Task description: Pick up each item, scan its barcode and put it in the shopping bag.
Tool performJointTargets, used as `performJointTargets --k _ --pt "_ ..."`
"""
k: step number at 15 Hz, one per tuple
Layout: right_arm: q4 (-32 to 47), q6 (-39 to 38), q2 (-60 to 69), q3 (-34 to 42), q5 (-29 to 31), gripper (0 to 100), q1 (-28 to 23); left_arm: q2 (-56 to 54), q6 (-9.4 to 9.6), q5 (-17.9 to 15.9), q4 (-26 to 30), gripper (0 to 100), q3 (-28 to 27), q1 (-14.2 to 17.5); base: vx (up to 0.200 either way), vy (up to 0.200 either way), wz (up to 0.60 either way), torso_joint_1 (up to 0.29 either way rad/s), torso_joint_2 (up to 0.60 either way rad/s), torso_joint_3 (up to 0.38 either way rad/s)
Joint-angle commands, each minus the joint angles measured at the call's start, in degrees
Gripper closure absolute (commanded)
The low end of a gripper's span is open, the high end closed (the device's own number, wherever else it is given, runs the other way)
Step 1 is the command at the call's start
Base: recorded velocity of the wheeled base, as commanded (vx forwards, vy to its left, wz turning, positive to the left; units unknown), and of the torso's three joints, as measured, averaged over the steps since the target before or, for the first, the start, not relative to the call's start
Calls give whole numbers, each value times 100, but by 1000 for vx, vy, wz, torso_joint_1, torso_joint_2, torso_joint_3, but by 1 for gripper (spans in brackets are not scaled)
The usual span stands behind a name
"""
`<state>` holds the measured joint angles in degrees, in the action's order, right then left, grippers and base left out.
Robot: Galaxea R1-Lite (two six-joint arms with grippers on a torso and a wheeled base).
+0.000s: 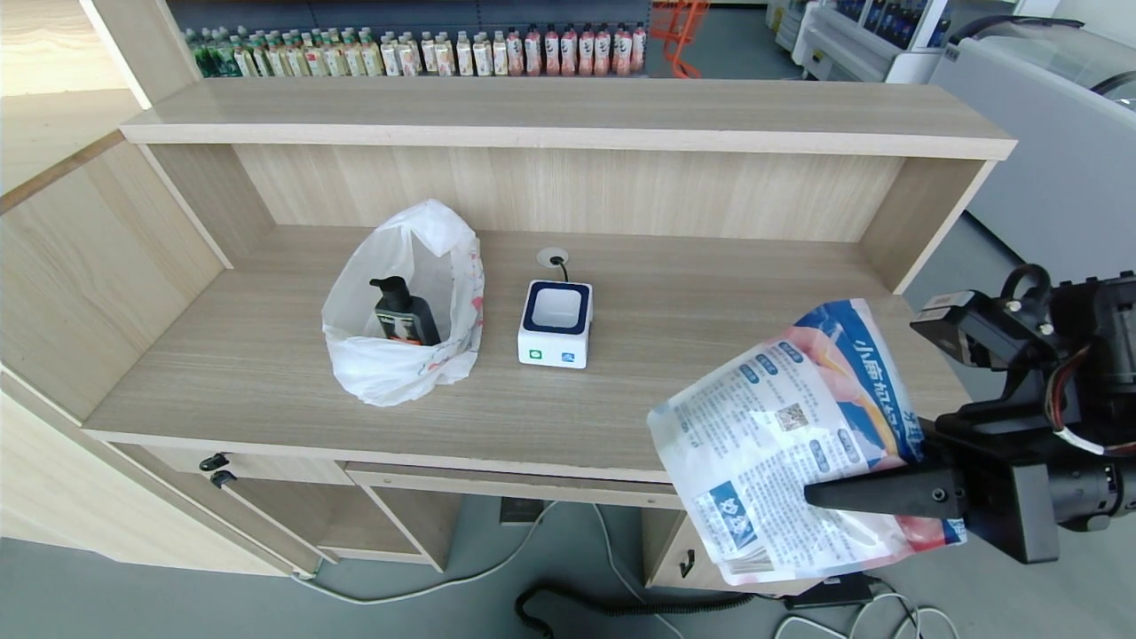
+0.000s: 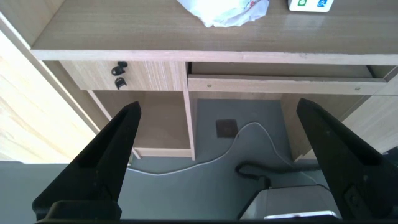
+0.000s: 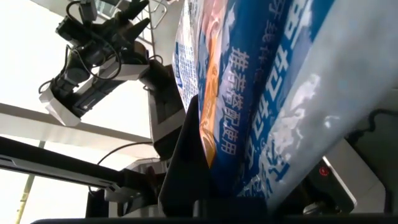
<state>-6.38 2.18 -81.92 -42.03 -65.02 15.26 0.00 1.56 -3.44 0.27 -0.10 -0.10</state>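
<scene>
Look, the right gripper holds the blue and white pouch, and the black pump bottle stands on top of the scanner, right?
Not quite. The black pump bottle stands inside the white shopping bag, beside the scanner, not on top of it; the head view shows this. The right gripper does hold the blue and white pouch.

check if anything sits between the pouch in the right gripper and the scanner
Nothing visible does. The right gripper holds the pouch by the front right edge of the counter; bare wood lies between it and the scanner. The shopping bag stands beyond the scanner, to its left.
</scene>
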Motion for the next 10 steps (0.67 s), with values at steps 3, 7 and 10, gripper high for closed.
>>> performJointTargets --k 3,7,10 --pt "66 10 9 11 -1 100 3 9 2 1 0 0 1 1 0 0 0 0 0 0" --pt "110 10 45 2 -1 100 3 9 2 1 0 0 1 1 0 0 0 0 0 0" --pt "110 10 36 -7 -1 100 3 9 2 1 0 0 1 1 0 0 0 0 0 0"
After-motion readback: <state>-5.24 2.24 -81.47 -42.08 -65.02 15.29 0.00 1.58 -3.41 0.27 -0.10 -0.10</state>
